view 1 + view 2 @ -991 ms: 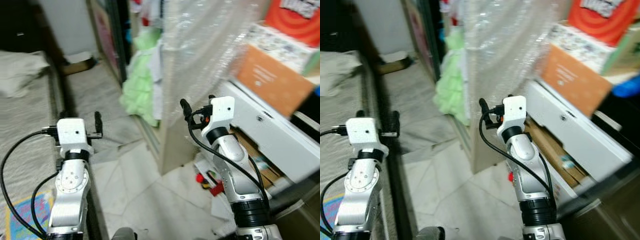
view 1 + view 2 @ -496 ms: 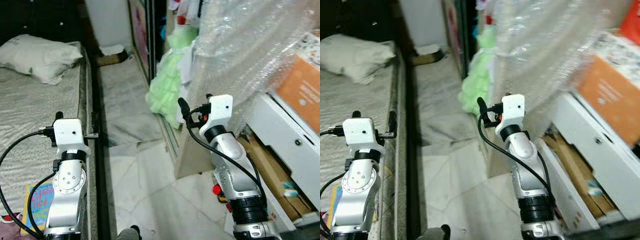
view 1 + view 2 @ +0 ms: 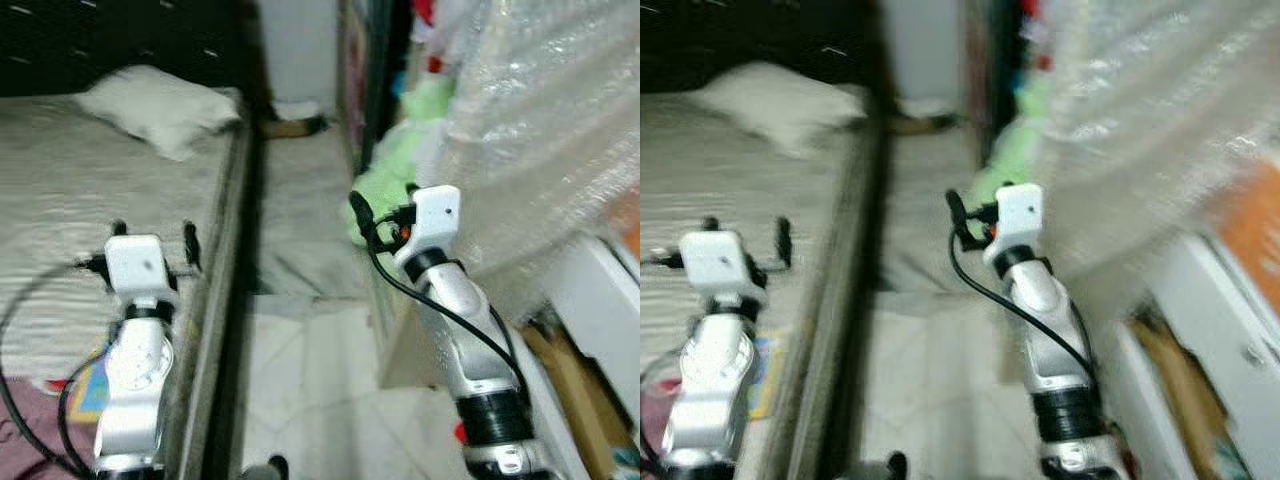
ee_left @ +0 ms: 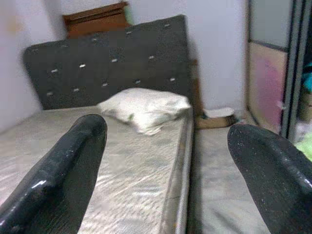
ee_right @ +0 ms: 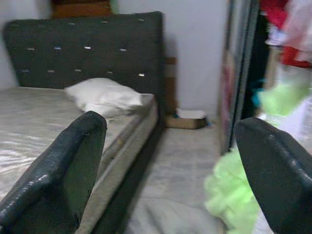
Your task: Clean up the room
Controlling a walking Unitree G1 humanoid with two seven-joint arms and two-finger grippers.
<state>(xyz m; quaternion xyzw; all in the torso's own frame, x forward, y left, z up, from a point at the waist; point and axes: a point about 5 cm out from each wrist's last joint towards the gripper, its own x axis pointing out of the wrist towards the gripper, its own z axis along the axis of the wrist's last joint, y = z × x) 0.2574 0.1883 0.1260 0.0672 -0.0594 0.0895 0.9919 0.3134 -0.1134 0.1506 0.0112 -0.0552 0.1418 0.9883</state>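
with both arms raised and nothing held, left gripper point(image 4: 165, 161) is spread wide above the bed point(image 3: 60, 200), right gripper point(image 5: 165, 165) spread over the floor strip beside it. white pillow point(image 3: 160, 105) lies by the headboard point(image 4: 107, 58); green clothes point(image 3: 385, 180) hanging near the bubble wrap point(image 3: 540, 130).

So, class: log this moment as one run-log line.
left pincer: open, empty | right pincer: open, empty | ahead: bed, pillow | green cloth hanging from wardrobe
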